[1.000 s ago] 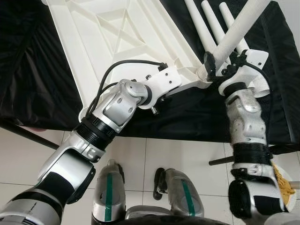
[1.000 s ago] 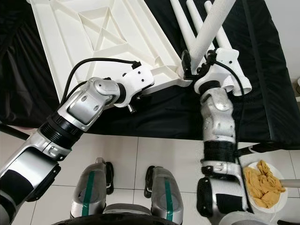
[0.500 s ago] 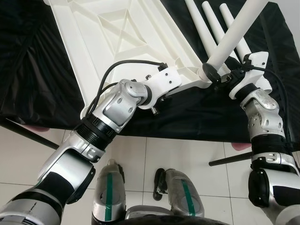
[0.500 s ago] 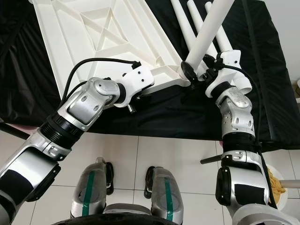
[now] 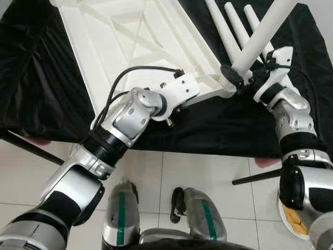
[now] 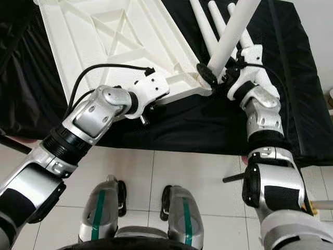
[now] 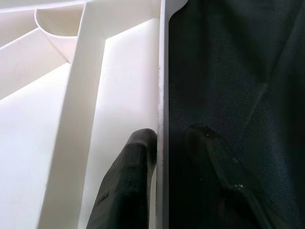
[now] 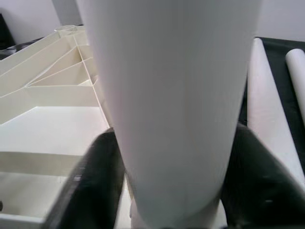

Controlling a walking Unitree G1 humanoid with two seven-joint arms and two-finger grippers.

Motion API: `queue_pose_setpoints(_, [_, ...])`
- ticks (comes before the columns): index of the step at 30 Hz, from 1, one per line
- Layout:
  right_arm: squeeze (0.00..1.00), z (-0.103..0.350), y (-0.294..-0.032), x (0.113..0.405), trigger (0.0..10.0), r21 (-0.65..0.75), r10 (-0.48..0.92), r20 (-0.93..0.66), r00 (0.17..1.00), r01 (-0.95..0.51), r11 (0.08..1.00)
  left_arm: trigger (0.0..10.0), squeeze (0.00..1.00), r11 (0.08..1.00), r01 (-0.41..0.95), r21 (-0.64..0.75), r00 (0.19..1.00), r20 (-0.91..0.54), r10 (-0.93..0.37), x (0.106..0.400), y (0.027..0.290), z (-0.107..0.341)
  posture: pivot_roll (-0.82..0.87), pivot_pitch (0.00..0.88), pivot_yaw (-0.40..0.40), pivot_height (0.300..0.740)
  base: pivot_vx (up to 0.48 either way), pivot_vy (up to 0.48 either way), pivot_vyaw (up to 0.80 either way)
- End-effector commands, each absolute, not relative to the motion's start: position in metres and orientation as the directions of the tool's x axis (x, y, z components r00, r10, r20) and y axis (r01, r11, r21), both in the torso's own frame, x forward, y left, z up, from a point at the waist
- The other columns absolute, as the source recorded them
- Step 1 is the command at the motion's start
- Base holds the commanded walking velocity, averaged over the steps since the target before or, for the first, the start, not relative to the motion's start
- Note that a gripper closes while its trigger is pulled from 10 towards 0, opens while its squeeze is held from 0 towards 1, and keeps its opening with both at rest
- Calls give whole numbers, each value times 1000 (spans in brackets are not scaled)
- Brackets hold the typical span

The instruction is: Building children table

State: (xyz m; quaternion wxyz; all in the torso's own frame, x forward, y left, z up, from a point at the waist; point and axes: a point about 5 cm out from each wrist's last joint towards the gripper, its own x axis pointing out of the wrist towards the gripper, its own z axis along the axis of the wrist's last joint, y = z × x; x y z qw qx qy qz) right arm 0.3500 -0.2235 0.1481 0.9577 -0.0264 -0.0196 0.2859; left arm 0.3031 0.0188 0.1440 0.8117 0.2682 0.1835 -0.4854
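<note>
A white plastic tabletop lies upside down on the black cloth, its ribs facing up. My left gripper is shut on the rim at the near right corner, one black finger inside the rim and one outside over the cloth. A white table leg stands tilted in that corner's socket. My right gripper is shut around the leg's lower end; the wrist view shows both black fingers hugging the leg.
Three more white legs lie side by side on the black cloth behind the corner. The cloth's front edge hangs over tiled floor. A dark rod and a white basin with a yellow cloth are at lower right.
My right forearm has swung out to the right and upward while the gripper stays on the leg at the corner. The left arm holds its place on the rim.
</note>
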Motion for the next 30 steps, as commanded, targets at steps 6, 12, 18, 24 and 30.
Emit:
queue_pose_setpoints(6, [0,142,-230,347,0,-55,561,-4,828,-561,826,10000,0,374,891,256,452,-564,-691,304,19,146,45,13,-41,740,0,0,0])
queue_pose_setpoints(12, [0,135,-233,343,0,-52,567,-15,824,-567,822,10000,0,369,893,255,448,-564,-694,303,18,146,35,21,-39,740,0,0,0])
queue_pose_setpoints(18, [0,132,-232,340,0,-13,538,30,842,-538,843,10000,0,370,894,252,446,-564,-695,302,18,145,34,24,-40,740,0,0,0])
queue_pose_setpoints(24, [0,133,-224,341,0,23,382,96,919,-386,922,10000,0,372,894,249,446,-565,-694,301,18,144,34,34,-48,740,0,0,0])
queue_pose_setpoints(30, [0,134,-212,339,0,75,257,151,954,-271,960,10000,0,373,895,247,445,-566,-694,300,18,144,32,36,-52,740,0,0,0])
